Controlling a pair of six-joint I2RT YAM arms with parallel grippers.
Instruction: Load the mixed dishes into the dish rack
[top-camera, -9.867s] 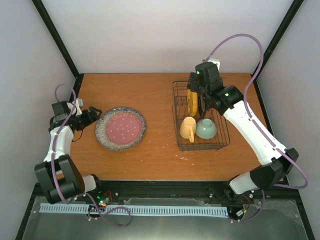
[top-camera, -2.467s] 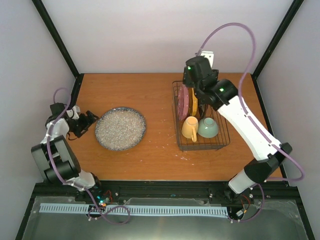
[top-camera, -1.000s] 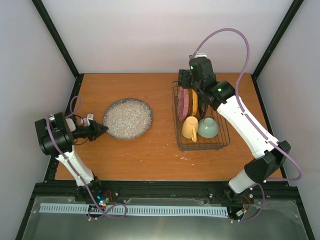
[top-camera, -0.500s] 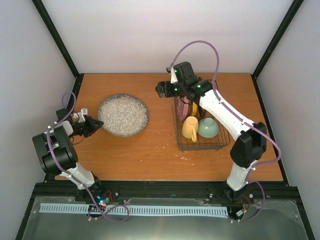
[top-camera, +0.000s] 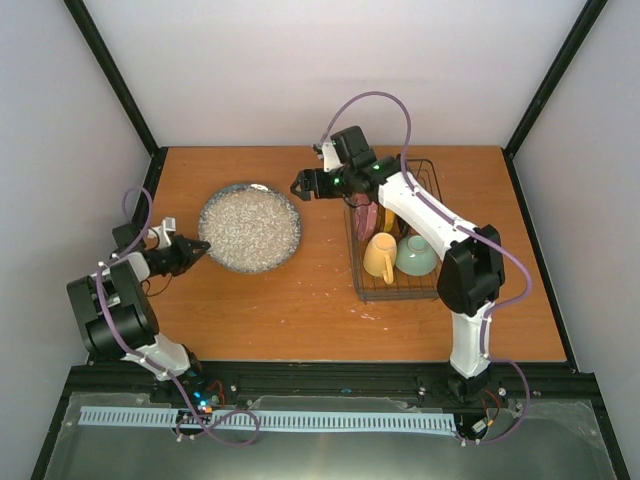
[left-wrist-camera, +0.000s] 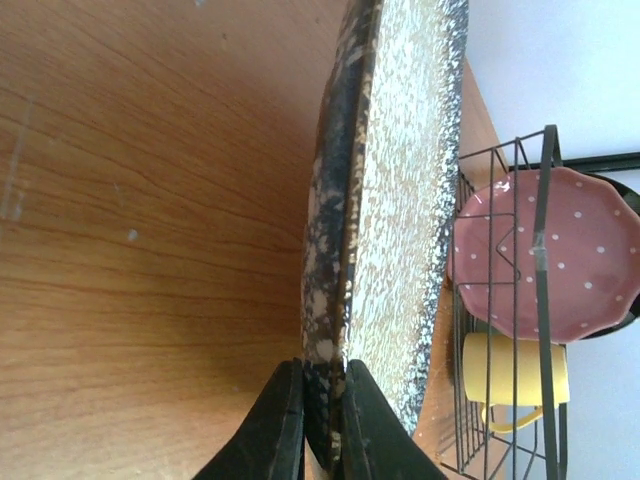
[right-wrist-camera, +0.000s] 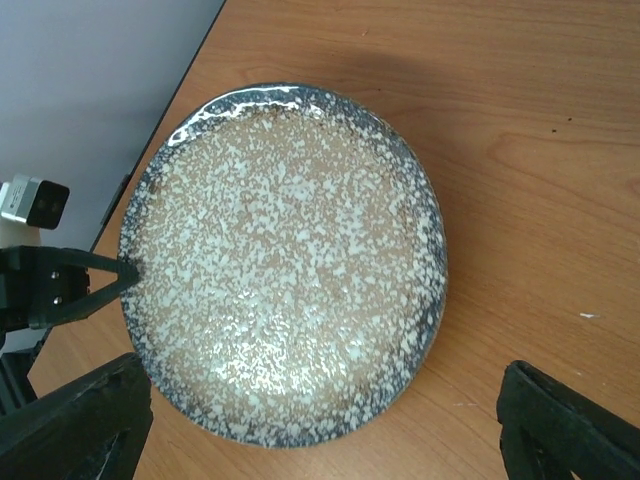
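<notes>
Left hand (top-camera: 190, 250) clenched on 9 o'clock rim of speckled grey-blue ceramic plate (top-camera: 250, 227). Right hand (top-camera: 305, 185) released, jaws spread over plate's 2 o'clock edge. Dark wire dish rack (top-camera: 400, 290) sits at the wooden counter's (top-camera: 300, 300) 3 o'clock. Risk: thin rim pinch slips, plate drops.

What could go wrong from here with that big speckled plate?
The left pincer holds the speckled plate only by a thin bit of rim, so it may slip.
The right pincer hangs open near the opposite rim; a mistimed handover might drop it.
The dish rack already holds a pink plate, yellow mug and green bowl, so this wide plate could knock them.
</notes>
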